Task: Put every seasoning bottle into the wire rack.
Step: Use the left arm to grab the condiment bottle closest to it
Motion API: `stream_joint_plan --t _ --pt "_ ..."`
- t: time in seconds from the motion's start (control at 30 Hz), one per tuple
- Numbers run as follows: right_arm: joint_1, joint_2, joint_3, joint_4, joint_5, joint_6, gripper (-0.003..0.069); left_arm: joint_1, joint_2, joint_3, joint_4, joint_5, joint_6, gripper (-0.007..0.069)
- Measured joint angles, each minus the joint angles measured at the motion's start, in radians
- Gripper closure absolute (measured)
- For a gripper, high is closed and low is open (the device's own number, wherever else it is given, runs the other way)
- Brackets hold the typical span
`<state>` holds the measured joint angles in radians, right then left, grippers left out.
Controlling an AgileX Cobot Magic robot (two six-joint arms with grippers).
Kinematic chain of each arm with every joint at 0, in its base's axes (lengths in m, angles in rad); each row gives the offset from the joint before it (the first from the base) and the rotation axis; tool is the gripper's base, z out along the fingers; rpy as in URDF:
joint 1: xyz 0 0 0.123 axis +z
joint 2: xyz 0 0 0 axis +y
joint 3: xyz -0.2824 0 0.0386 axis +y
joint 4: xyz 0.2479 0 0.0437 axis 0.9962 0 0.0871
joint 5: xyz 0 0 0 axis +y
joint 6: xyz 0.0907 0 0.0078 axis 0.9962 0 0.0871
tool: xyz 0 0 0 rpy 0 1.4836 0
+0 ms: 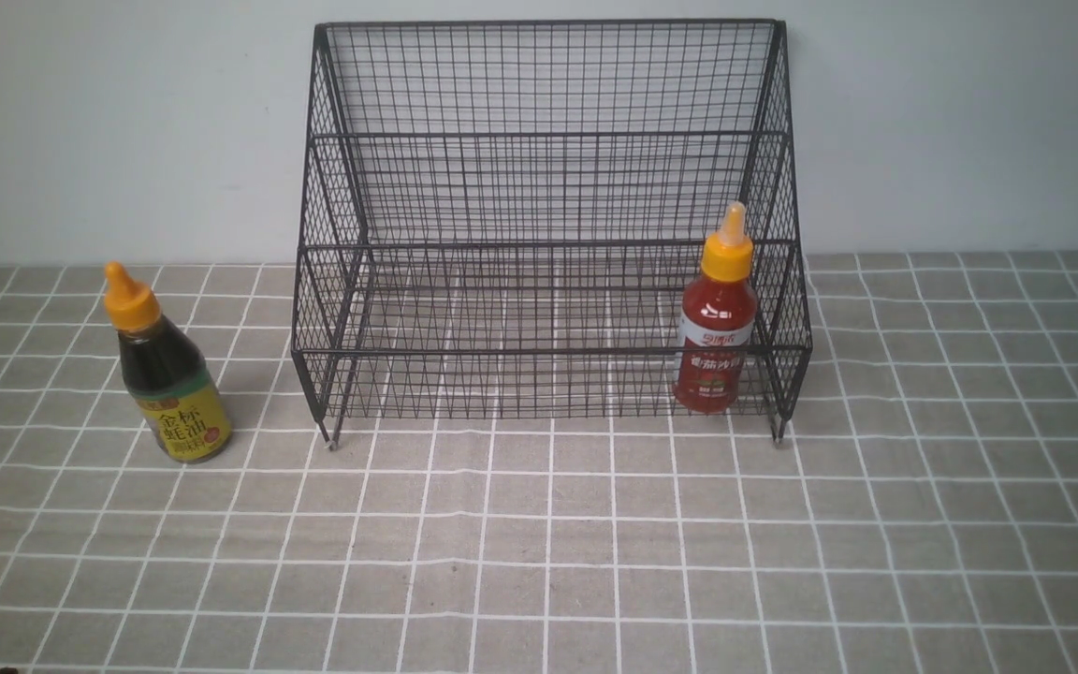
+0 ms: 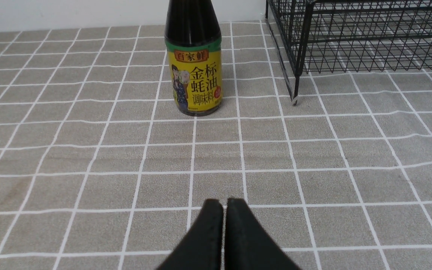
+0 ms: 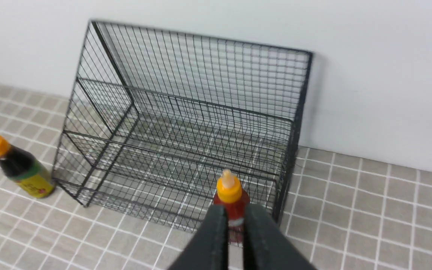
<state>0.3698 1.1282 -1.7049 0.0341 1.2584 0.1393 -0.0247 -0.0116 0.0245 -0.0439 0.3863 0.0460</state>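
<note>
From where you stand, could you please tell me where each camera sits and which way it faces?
Front view: between the arms, facing forward at the wire rack, dark bottle left of it, red bottle at its front right corner; no arm shows.
Left wrist view: low over the tablecloth, facing the dark bottle; the shut left hand shows.
Right wrist view: higher, looking down at the wire rack and red bottle; the right hand, narrowly parted, shows.
Shared: all three see the wire rack and dark bottle.
</note>
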Motion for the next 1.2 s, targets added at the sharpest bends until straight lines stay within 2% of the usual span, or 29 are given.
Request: stream_joint_plan --t 0.1,0.17,0.27,0.3,0.33,0.47,0.8,1.1,1.2 --pt "0.0 -0.234 0.217 -0.004 -0.055 0.003 0.0666 0.0 0.0 0.0 0.0 0.0 0.0 0.0631" --pt "0.0 -0.404 0.384 -0.004 -0.164 0.004 0.067 0.0 0.0 0.0 0.0 0.0 0.0 0.0631" --pt "0.0 -0.669 0.651 -0.002 -0.425 0.018 0.067 0.0 0.0 0.0 0.0 0.0 0.0 0.0631" --pt "0.0 -0.703 0.668 -0.001 -0.441 0.018 0.067 0.0 0.0 0.0 0.0 0.0 0.0 0.0631" --pt "0.0 -0.813 0.78 -0.001 -0.541 0.025 0.067 0.0 0.0 0.0 0.0 0.0 0.0 0.0631" --pt "0.0 -1.021 1.026 0.006 -0.705 0.029 0.0671 0.0 0.0 0.0 0.0 0.0 0.0 0.0631" --pt "0.0 -1.111 1.286 0.044 -0.754 0.012 0.0671 0.0 0.0 0.0 0.0 0.0 0.0 0.0631" --pt "-0.003 -1.111 1.442 -0.043 -0.784 -0.04 0.0671 0.0 0.0 0.0 0.0 0.0 0.0 0.0631" --pt "-0.054 -1.111 1.498 -0.059 -0.813 -0.047 0.0671 0.0 0.0 0.0 0.0 0.0 0.0 0.0631"
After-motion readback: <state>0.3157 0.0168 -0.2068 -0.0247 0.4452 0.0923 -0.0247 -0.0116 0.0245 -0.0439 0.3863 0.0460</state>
